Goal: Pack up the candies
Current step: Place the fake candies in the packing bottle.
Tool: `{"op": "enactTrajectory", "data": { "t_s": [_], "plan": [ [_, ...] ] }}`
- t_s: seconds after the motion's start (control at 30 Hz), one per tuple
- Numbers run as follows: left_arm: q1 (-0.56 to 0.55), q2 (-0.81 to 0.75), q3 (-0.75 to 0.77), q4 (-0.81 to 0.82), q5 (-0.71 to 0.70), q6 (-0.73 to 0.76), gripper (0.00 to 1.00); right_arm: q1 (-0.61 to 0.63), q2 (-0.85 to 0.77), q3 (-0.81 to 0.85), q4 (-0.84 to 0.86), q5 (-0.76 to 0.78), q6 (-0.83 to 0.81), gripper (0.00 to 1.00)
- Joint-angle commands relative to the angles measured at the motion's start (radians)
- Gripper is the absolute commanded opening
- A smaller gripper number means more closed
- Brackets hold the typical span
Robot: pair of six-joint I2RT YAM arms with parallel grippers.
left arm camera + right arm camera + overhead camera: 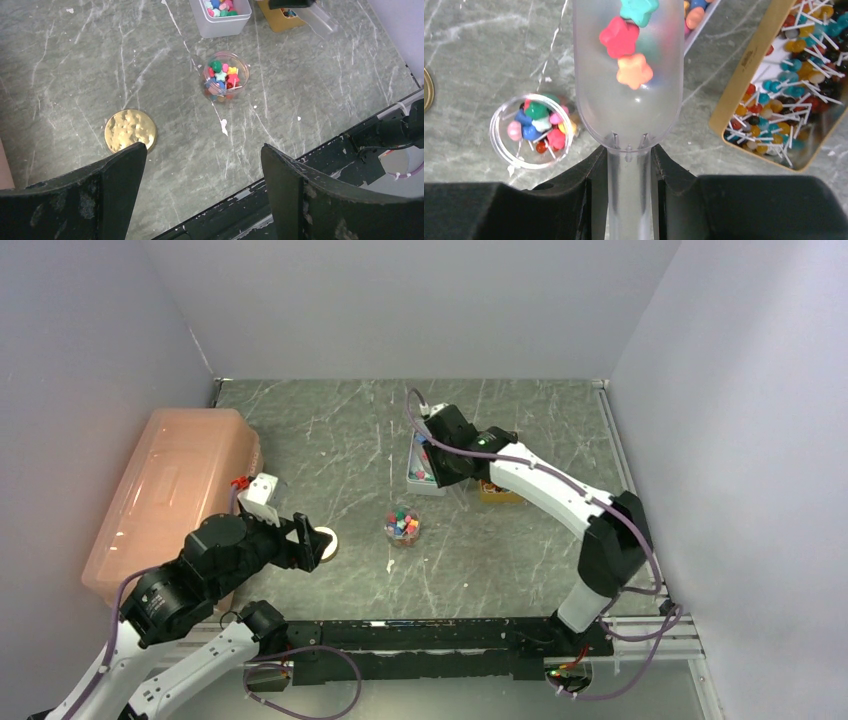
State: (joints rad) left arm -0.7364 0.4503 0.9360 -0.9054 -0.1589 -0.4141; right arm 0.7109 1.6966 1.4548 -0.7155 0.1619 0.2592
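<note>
Star-shaped candies in mixed colours fill a small clear jar in the middle of the table. More candies lie in a grey tray behind it. My right gripper is shut on the handle of a clear scoop, which carries three candies and hangs over the tray's edge. My left gripper stands open and holds nothing, high above the table near a gold lid left of the jar.
A yellow box of coloured lollipops sits right of the tray. A large pink plastic bin stands along the left wall. The black rail runs along the table's near edge.
</note>
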Motion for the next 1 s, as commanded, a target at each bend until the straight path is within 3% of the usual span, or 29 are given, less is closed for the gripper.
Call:
{"op": "enactTrajectory", "data": {
  "t_s": [0.0, 0.5, 0.97],
  "plan": [
    [-0.004, 0.011, 0.008, 0.006, -0.028, -0.021, 0.90, 0.031, -0.128, -0.070, 0.043, 0.058, -0.036, 0.00],
    [-0.004, 0.024, 0.012, 0.000, -0.043, -0.028, 0.89, 0.140, -0.290, -0.108, -0.197, -0.098, -0.052, 0.00],
    [-0.004, 0.019, 0.011, 0.002, -0.038, -0.025, 0.89, 0.216, -0.164, 0.016, -0.446, -0.233, -0.053, 0.00]
  ]
}}
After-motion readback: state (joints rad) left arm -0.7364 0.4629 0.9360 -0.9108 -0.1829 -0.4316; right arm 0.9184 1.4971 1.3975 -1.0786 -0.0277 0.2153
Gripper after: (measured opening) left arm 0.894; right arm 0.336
